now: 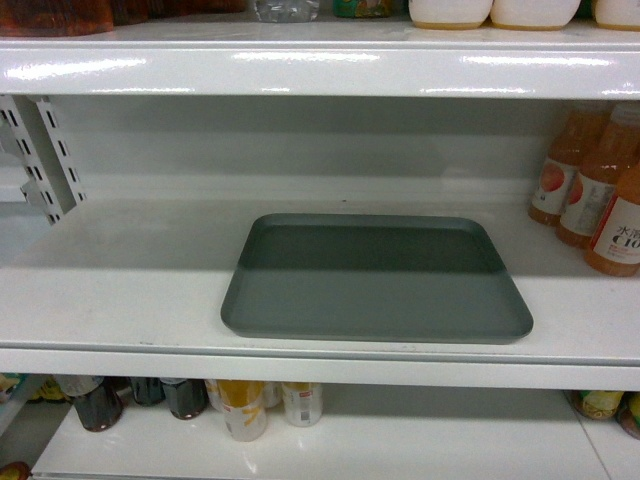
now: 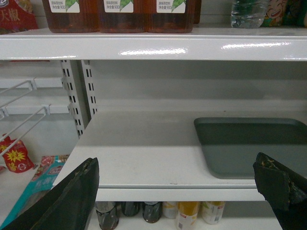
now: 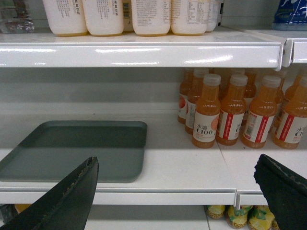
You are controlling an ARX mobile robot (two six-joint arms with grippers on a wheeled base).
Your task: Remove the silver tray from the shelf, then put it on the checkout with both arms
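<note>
Grey-green and flat, the silver tray (image 1: 375,280) is lying near the front lip of the shelf (image 1: 120,290), untouched, while the left gripper (image 2: 177,191) and right gripper (image 3: 177,191) are being held spread wide short of it, and opposite rims are best being approached level

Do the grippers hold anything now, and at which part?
Nothing is held. The left gripper and the right gripper are both open, short of the silver tray, which lies flat on the shelf.
</note>
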